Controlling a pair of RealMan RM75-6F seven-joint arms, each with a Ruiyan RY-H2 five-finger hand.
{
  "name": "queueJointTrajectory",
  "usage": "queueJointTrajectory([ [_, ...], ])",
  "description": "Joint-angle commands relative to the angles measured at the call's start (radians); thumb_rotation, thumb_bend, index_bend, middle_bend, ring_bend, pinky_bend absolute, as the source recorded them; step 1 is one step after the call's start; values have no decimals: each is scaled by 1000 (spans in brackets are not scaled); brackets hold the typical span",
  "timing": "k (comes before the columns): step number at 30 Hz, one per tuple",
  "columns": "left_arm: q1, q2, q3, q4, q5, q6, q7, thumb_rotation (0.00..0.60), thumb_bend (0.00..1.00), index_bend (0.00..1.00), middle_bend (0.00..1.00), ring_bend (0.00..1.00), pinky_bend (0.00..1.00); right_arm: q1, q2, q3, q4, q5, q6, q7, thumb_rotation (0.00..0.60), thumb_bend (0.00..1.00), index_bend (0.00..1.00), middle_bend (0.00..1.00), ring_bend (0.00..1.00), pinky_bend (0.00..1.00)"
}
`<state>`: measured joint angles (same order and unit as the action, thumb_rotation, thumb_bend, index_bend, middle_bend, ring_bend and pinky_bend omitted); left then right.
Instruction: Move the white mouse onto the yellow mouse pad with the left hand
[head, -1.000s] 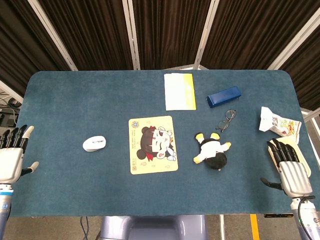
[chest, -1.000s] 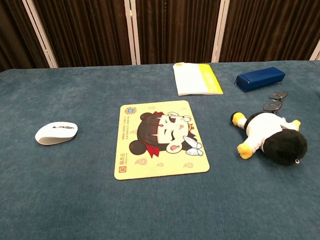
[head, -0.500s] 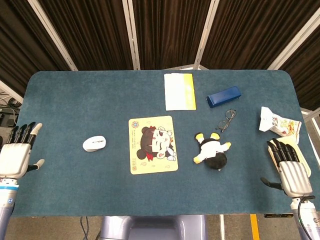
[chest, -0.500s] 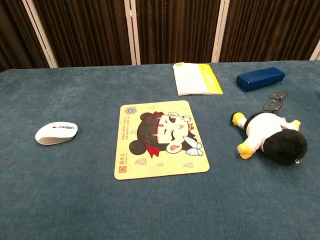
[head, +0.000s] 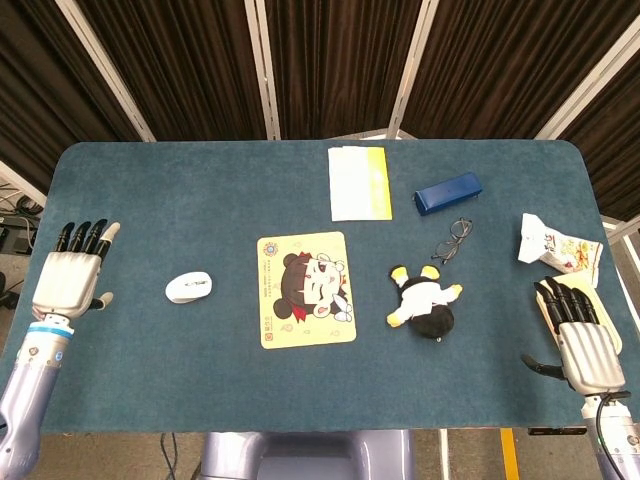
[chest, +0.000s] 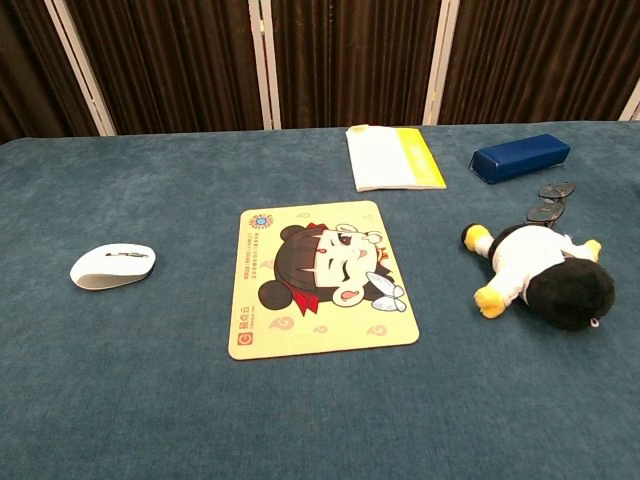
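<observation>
The white mouse lies on the blue table, left of the yellow mouse pad with its cartoon girl print. In the head view my left hand hovers over the table's left edge, open, fingers straight and pointing away, a hand's width left of the mouse. At the table's right front corner my right hand rests open with nothing in it. The chest view shows neither hand.
A plush penguin lies right of the pad, with glasses and a blue case behind it. A white and yellow booklet sits at the back. A snack bag lies near the right edge.
My left hand has moved forward and to the right, from beside the table's front left corner to over its left edge, nearer the mouse. Nothing else has moved.
</observation>
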<state>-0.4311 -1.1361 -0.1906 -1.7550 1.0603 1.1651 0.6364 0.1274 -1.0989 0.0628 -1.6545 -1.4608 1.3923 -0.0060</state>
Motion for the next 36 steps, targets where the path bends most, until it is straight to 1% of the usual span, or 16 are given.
queueJointTrajectory([
  [1,-58,-23,-22,31,-62,-38,54,600,183,0,0,0,0,0,0,0,0,0,0,-1,600,112,0,0,0,0],
  [4,-103,-35,-28,54,-119,-72,108,600,186,0,0,0,0,0,-1,0,-1,0,1,-2,600,111,0,0,0,0],
  [7,-157,-39,-32,58,-221,-143,150,600,189,0,0,0,0,0,0,0,-1,1,0,-2,600,110,0,0,0,0],
  [9,-174,-39,-33,54,-249,-168,156,600,215,8,0,0,0,0,0,0,-1,1,0,-2,600,110,0,0,0,0],
  [12,-211,-37,-31,47,-305,-226,158,600,311,33,0,0,31,0,0,0,-1,2,-1,0,600,111,0,0,0,0],
  [17,-271,-32,-7,33,-412,-275,192,600,533,87,0,0,65,0,3,0,-1,1,-3,5,600,111,0,0,0,0],
  [22,-331,-33,29,28,-531,-291,234,600,642,101,0,0,82,1,3,-1,-1,0,-4,7,600,111,0,0,0,0],
  [25,-368,-35,47,28,-623,-316,249,600,662,106,0,0,90,1,3,-1,-1,0,-3,6,600,110,0,0,0,0],
  [29,-438,-39,72,26,-775,-342,267,600,673,122,0,0,104,0,3,-1,-1,0,-3,6,600,109,0,0,0,0],
  [33,-509,-56,111,38,-921,-353,291,600,673,123,0,1,115,1,4,-1,-1,0,-4,7,600,110,0,0,0,0],
  [36,-564,-77,126,54,-1044,-379,292,600,674,124,0,6,125,1,4,-2,-1,-1,-4,10,600,111,0,0,0,0],
])
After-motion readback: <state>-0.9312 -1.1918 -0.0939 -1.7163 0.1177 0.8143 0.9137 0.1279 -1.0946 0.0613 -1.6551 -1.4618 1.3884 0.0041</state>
